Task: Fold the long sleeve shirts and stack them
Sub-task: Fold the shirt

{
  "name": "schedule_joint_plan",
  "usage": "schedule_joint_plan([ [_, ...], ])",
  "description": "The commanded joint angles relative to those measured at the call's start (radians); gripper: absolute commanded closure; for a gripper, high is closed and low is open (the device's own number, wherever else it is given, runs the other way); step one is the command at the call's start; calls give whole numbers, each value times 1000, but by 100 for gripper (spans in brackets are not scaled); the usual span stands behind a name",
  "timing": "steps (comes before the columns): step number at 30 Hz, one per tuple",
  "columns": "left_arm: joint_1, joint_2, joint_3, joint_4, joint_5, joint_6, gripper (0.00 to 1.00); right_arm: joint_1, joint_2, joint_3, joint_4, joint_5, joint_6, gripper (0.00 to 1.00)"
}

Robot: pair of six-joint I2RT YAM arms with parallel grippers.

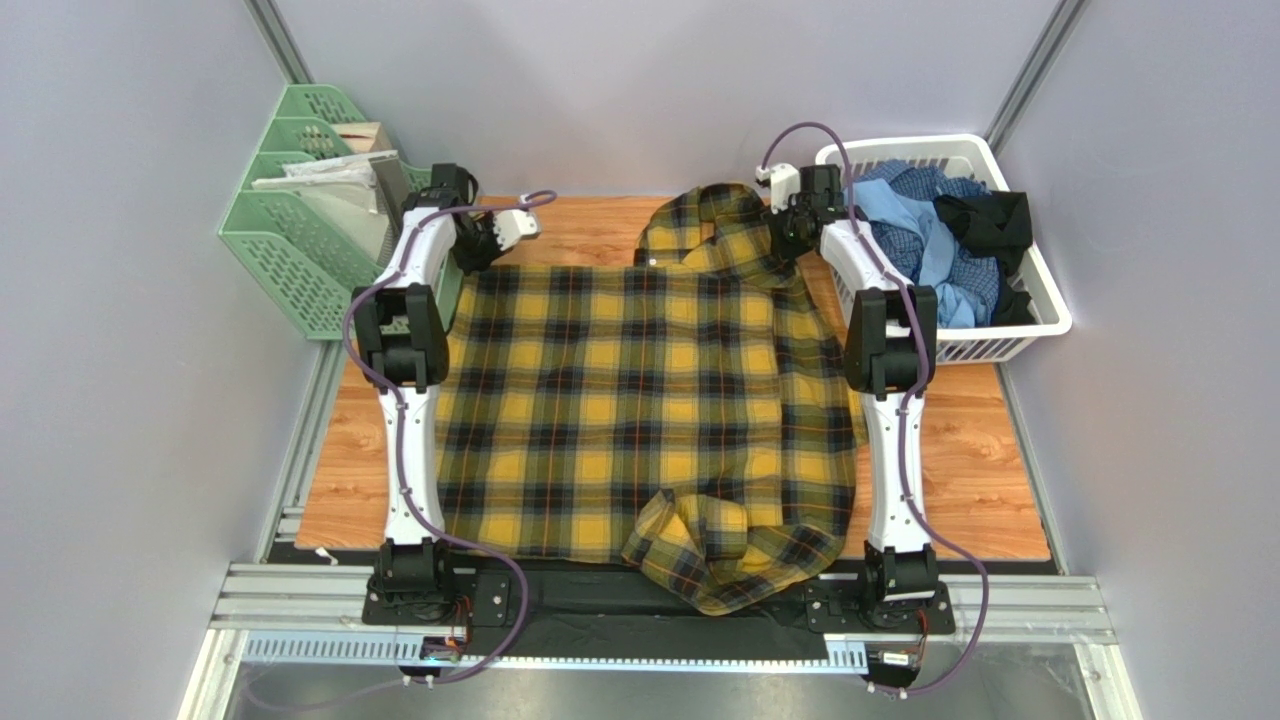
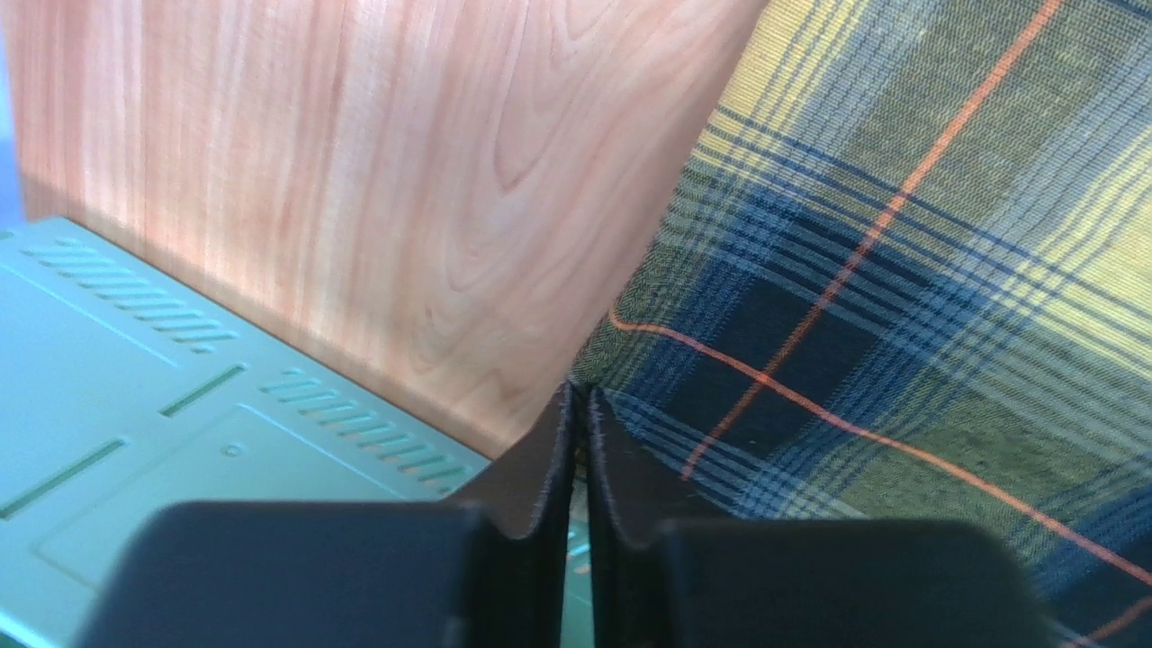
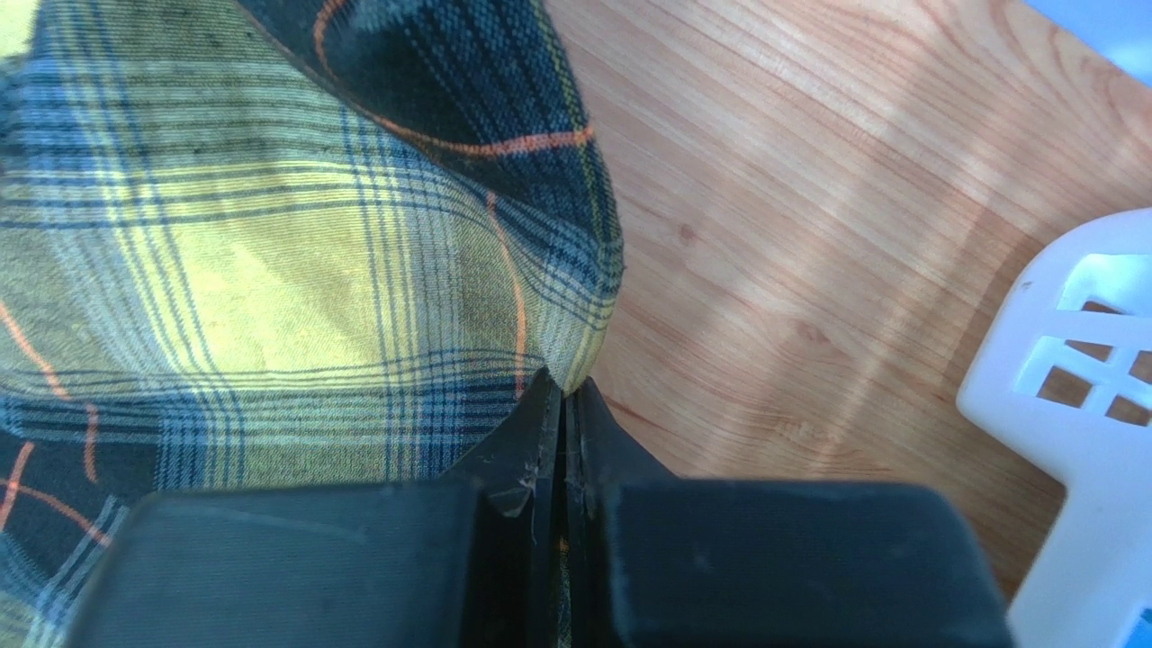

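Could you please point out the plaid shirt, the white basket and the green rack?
plaid shirt (image 1: 631, 405), top view, middle of the body
white basket (image 1: 992, 345), top view, near wall
green rack (image 1: 289, 252), top view, latticed side

One mustard-yellow and black plaid flannel shirt (image 1: 631, 390), one white plastic basket (image 1: 999, 348), one green plastic rack (image 1: 286, 248), two end effectors, left (image 2: 582, 394) and right (image 3: 563, 382).

The wooden table (image 1: 977, 465) carries the plaid shirt (image 1: 631, 390), spread flat from the left fingers (image 2: 541, 473) across to the right fingers (image 3: 602, 452). Outward of the right fingers a white basket (image 1: 999, 345) stands at the table's edge. Outward of the left fingers is a green rack (image 1: 286, 255).
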Motion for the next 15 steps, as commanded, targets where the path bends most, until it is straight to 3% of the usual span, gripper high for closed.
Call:
schedule_joint_plan([
  [1,13,-30,18,-23,59,24,98,2,-110,7,5,-28,-21,100],
  [15,24,-263,-129,55,124,-16,100,-9,-322,-145,-9,-81,-26,100],
])
